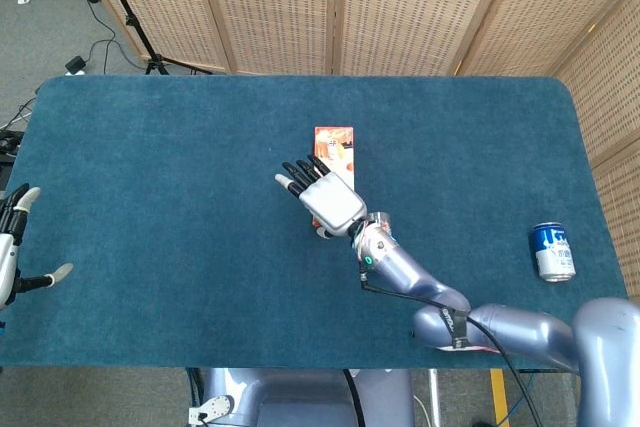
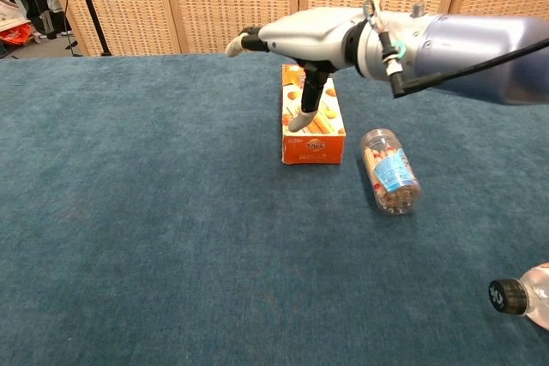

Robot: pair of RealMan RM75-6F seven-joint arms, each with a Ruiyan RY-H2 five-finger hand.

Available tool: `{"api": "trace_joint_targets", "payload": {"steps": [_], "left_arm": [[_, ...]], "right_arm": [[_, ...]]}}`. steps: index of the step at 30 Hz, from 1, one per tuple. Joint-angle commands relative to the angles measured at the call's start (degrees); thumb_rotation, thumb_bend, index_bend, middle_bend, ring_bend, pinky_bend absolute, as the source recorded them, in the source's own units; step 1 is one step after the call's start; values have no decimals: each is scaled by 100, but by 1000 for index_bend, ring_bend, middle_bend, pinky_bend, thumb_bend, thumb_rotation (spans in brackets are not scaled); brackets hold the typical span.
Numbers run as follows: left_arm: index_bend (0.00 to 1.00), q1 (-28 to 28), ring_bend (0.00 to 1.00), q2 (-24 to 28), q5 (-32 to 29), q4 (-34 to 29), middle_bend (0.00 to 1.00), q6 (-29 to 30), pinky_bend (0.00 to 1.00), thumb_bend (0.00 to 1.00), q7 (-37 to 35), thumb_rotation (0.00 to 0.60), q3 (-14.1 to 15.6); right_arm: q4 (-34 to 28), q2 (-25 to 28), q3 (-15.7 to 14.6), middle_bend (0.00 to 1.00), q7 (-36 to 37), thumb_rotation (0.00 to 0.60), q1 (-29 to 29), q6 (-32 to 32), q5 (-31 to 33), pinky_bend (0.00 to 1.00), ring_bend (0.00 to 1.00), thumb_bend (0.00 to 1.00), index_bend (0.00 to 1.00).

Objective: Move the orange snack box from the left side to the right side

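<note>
Hovering above the orange snack box [image 2: 312, 117], the right hand [image 1: 322, 197] is spread flat with its fingers apart and nothing in it; the chest view shows its thumb [image 2: 304, 114] hanging down over the box's top face, though whether it touches cannot be told. The palm sits slightly left of the box's length, which looks like a set-up for getting the fingers down the far-left edge and the thumb on the other side before closing. The box lies flat near the middle of the blue table [image 1: 160, 177], long axis running near to far, so it has not yet gone to the right.

Just right of the box and a little nearer lies a clear jar [image 2: 390, 171] on its side, close enough that a sideways push of the box would probably knock it; lifting over it seems the safer reading. A plastic bottle [image 2: 523, 296] lies at the near right edge.

The head view alone shows the blue can [image 1: 552, 251] lying well to the right and the left hand [image 1: 12, 247] at the far-left table edge, open and idle. There the right arm hides the jar and most of the bottle. The chest view alone gives the hand's height above the box and the jar's position.
</note>
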Motion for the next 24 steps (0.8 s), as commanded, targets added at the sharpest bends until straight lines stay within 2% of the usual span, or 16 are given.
{"api": "trace_joint_targets", "payload": {"steps": [1,5,11,17,24], "left_arm": [[0,6,0,11,-13,13,0,-21,0,0,-32,600,-4],[0,5,0,37,-50,44,0,-88,0,0,-119,600,-15],[0,-31,0,30,-148,111,0,-198,0,0,-167,600,-63],[0,-50,0,15,-165,118,0,-239,0,0,-142,600,-86],[0,-56,0,12,-209,164,0,-284,0,0,-209,600,-123]], "right_arm": [[347,-349,-111,0,-318,600,209,51,352,0,0,0,0],[324,-434,-213,0,-504,600,276,48,691,0,0,0,0],[43,-279,-401,0,-743,600,251,307,688,0,0,0,0],[710,-605,-593,0,-673,600,244,459,519,0,0,0,0],[2266,-1155,-689,0,-209,600,267,508,44,0,0,0,0]]}}
